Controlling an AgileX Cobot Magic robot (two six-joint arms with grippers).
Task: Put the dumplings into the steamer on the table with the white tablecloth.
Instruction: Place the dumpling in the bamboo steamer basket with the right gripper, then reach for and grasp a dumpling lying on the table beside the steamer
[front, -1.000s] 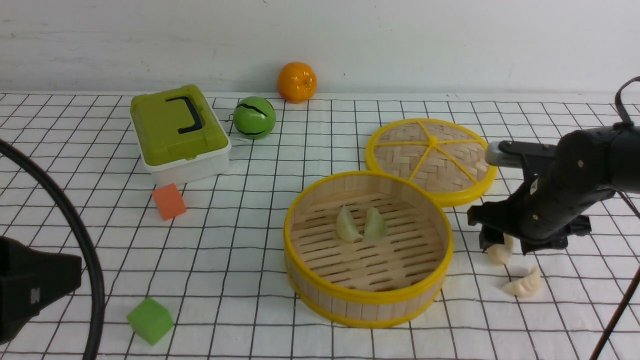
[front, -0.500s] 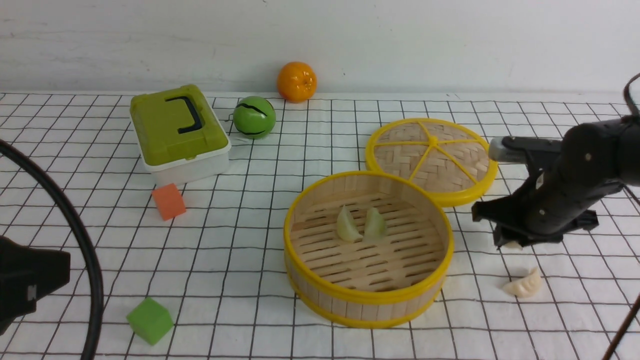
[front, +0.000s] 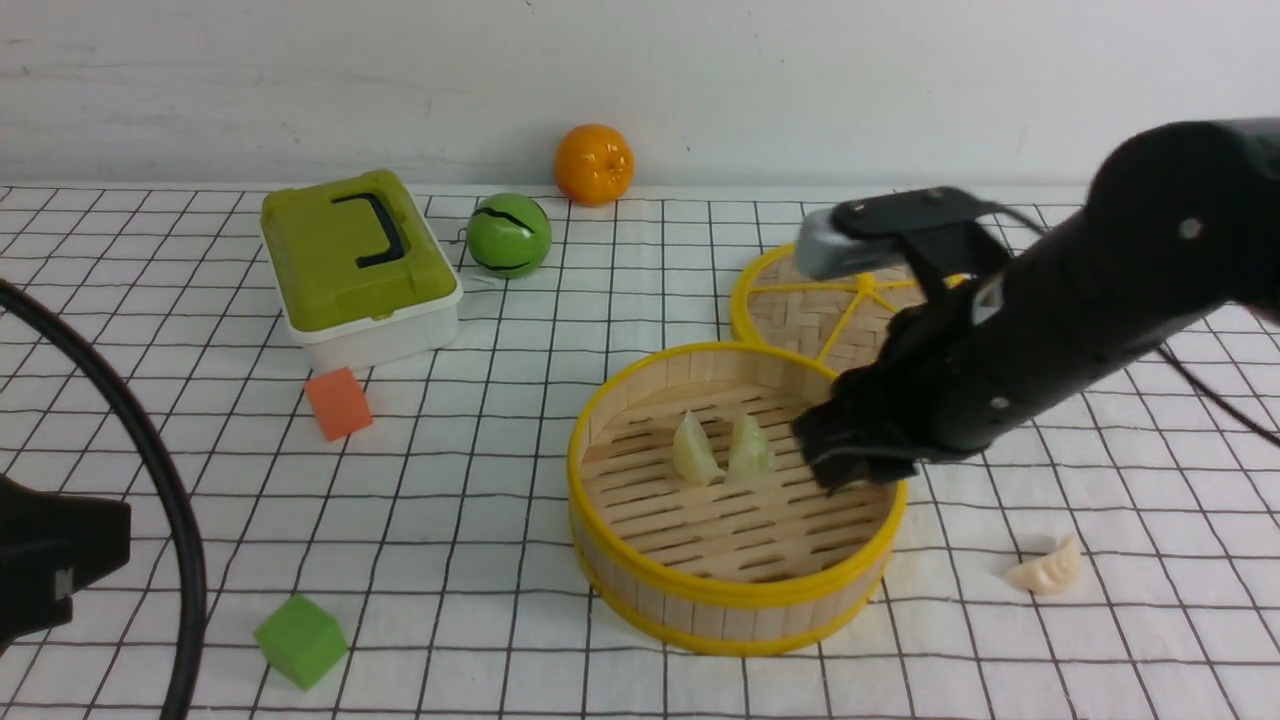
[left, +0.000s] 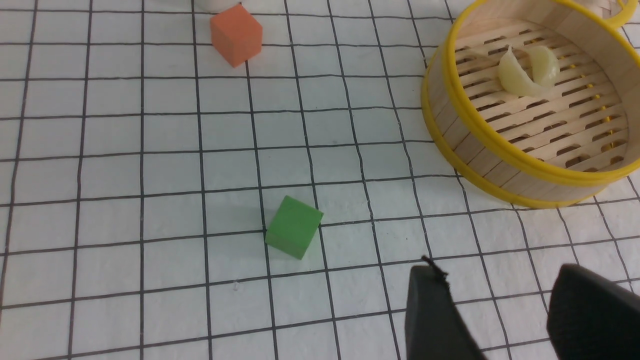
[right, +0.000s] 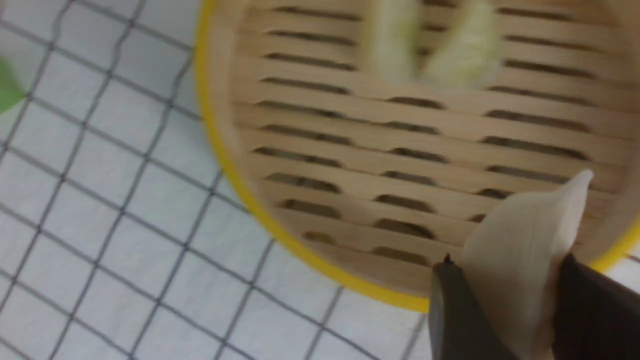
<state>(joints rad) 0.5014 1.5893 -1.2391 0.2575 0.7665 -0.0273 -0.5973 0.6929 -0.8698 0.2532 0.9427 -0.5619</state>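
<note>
White tablecloth, black grid, slightly wrinkled. Steamer holds two greenish dumplings side by side mid-floor. Right gripper clamped on cream dumpling, apparently above steamer's right rim; front view hides dumpling. Second cream dumpling on cloth right of steamer. Left gripper jaws apart, empty, well left of steamer.

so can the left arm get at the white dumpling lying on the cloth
Probably not easily: that dumpling lies right of the steamer, and the right hand, holding another dumpling, hangs between.
</note>
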